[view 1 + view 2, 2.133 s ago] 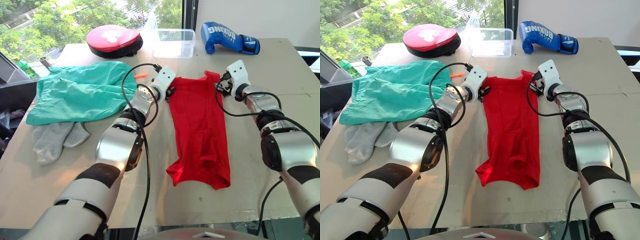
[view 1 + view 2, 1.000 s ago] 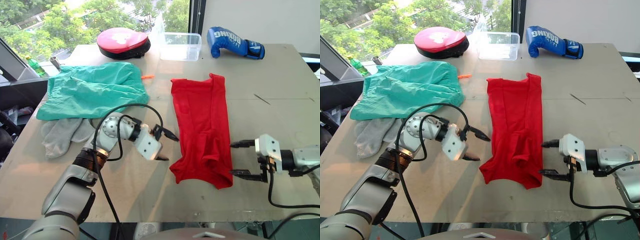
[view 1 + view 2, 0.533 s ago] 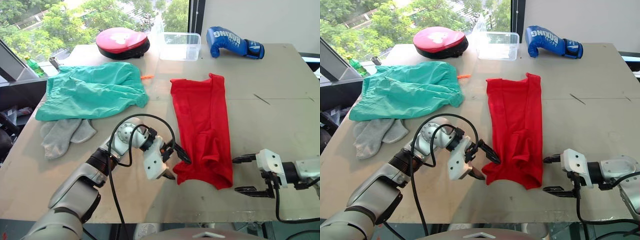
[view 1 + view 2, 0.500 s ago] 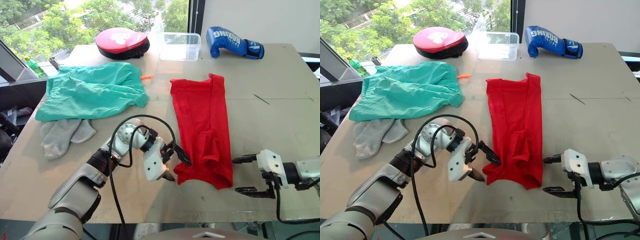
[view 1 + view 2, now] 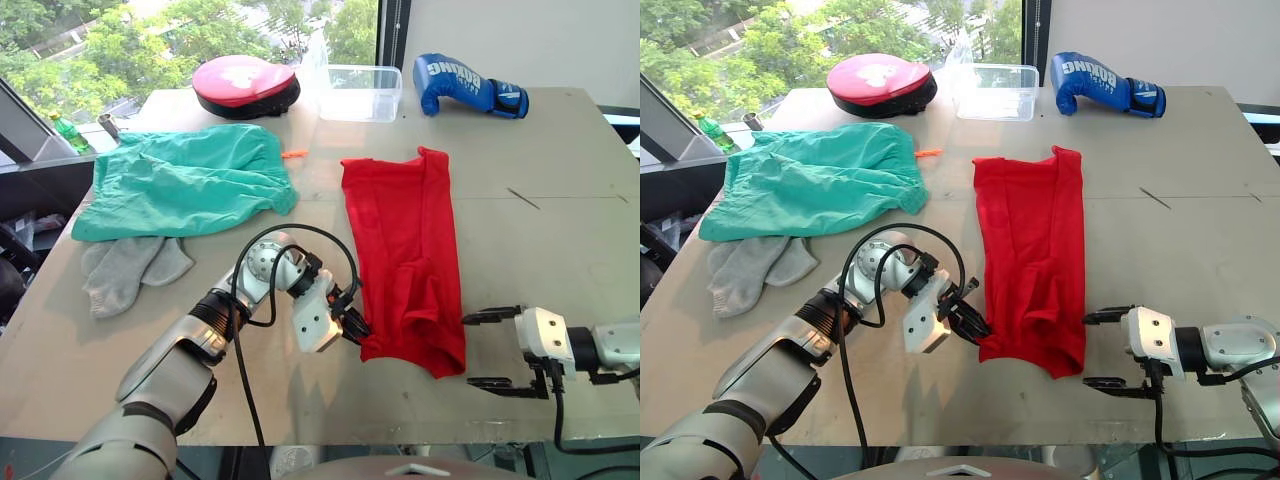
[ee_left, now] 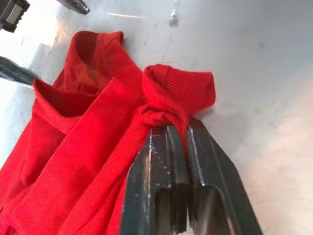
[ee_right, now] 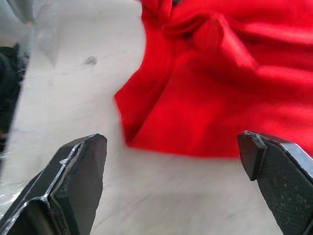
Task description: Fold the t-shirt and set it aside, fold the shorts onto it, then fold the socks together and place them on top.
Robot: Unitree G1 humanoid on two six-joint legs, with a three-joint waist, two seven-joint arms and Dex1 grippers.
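1. A broad beige table takes up most of the frame, with a short dark scratch at its right side.
2. A red t-shirt, folded into a long strip, lies at the centre.
3. Teal-green shorts are spread at the upper left, an orange drawstring end poking out.
4. Grey socks lie just below the shorts.
5. Along the top edge: a red round pad, a clear plastic box, a blue boxing glove.
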